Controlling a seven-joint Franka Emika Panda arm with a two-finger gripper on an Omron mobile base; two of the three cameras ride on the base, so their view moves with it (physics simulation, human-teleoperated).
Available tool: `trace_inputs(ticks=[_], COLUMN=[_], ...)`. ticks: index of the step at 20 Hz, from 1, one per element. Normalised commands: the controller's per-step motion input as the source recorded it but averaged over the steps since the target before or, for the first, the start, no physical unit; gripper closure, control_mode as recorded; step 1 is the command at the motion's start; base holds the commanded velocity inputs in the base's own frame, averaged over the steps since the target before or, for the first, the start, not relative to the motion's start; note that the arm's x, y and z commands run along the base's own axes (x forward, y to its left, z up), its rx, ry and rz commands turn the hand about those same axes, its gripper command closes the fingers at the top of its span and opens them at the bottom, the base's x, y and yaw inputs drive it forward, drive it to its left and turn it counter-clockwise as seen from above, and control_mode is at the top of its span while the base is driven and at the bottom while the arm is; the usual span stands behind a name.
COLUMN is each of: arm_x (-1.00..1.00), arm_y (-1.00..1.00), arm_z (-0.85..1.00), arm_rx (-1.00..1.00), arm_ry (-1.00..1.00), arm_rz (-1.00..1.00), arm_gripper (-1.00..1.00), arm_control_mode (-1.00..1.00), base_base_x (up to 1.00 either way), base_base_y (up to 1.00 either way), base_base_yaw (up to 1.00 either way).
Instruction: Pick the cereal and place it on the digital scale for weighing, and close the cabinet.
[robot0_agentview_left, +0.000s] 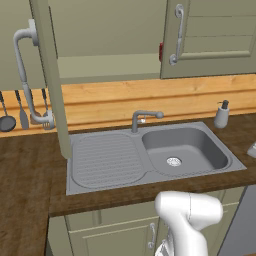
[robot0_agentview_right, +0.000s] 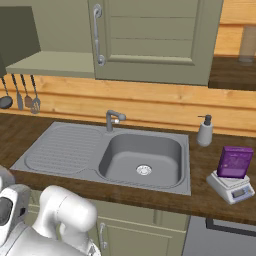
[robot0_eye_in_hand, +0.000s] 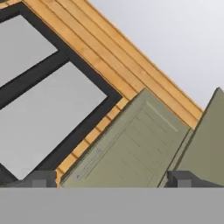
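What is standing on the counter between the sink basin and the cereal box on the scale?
In the right base view, the soap dispenser stands between sink and cereal, nearer the wall.

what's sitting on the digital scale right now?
The cereal, a purple box, stands upright on the digital scale at the counter's right end. The box covers most of the platform; the scale's front display shows below it, its reading too small to tell.

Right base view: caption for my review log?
Purple cereal box stands on the digital scale beside the sink; cabinet door open.
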Motion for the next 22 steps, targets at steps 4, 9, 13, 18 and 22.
trace_inputs(ticks=[4, 9, 13, 18, 22], arm_x=[-0.37, 0.0, 0.0, -0.04, -0.21], arm_y=[1.0, 1.0, 1.0, 1.0, 1.0], arm_z=[-0.88, -0.98, -0.85, -0.72, -0.81], arm_rx=[0.01, 0.0, 0.03, 0.11, 0.17], arm_ry=[0.0, 0.0, 0.0, -0.02, -0.11], arm_rz=[-0.14, -0.21, -0.26, -0.3, -0.35], arm_gripper=[-1.0, -1.0, -1.0, -1.0, -1.0], arm_control_mode=[-1.0, -1.0, -1.0, -1.0, -1.0], base_base_x=[0.0, 0.0, 0.0, 0.0, 0.0], base_base_y=[0.0, 0.0, 0.0, 0.0, 0.0], base_base_yaw=[0.0, 0.0, 0.0, 0.0, 0.0])
